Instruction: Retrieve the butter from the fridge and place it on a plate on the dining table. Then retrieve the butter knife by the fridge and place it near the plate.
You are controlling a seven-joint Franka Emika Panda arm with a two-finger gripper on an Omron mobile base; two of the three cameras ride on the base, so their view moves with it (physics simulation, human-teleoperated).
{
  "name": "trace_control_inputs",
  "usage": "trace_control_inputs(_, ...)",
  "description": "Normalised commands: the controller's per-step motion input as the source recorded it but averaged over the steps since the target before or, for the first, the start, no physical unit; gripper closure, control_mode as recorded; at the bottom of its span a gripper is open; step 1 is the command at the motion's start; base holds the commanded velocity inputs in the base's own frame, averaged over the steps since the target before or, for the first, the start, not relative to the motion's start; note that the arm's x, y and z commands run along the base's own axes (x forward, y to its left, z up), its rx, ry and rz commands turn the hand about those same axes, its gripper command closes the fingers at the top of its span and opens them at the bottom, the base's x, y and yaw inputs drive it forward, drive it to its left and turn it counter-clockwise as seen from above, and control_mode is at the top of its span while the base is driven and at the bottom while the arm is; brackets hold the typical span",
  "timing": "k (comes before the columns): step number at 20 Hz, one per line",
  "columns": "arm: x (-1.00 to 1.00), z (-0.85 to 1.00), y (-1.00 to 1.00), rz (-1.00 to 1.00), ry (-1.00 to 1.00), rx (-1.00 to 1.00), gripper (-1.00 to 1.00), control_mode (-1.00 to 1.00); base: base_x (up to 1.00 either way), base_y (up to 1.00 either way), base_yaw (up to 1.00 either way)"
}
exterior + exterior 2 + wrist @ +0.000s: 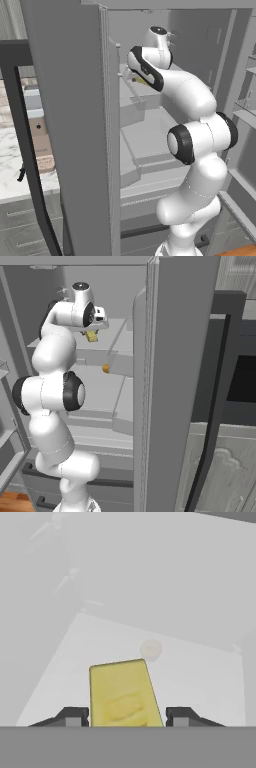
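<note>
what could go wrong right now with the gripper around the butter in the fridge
1. In the hand view the butter sits between the fingertips with little or no gap on either side; if the gripper grips only its near end, the stick could tip or slip on lifting.
2. The arm reaches deep between the open doors of the fridge; pulling back carelessly could knock the butter against a shelf or door.

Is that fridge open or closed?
Open: the fridge door is swung wide, baring shelves where the gripper straddles the butter.
</note>
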Motion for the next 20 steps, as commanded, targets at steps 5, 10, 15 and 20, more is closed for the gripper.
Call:
trace_control_inputs(5,0.01,-0.01,0.00,0.01,0.00,0.00,1.00,-1.00,0.00,0.00,0.00)
trace_control_inputs(10,0.11,0.00,0.01,-0.17,0.00,0.00,1.00,-1.00,0.00,0.00,0.00)
trace_control_inputs(15,0.00,0.04,-0.02,-0.32,0.00,0.00,1.00,-1.00,0.00,0.00,0.00)
trace_control_inputs(20,-0.04,0.06,-0.02,-0.30,0.01,0.01,1.00,-1.00,0.00,0.00,0.00)
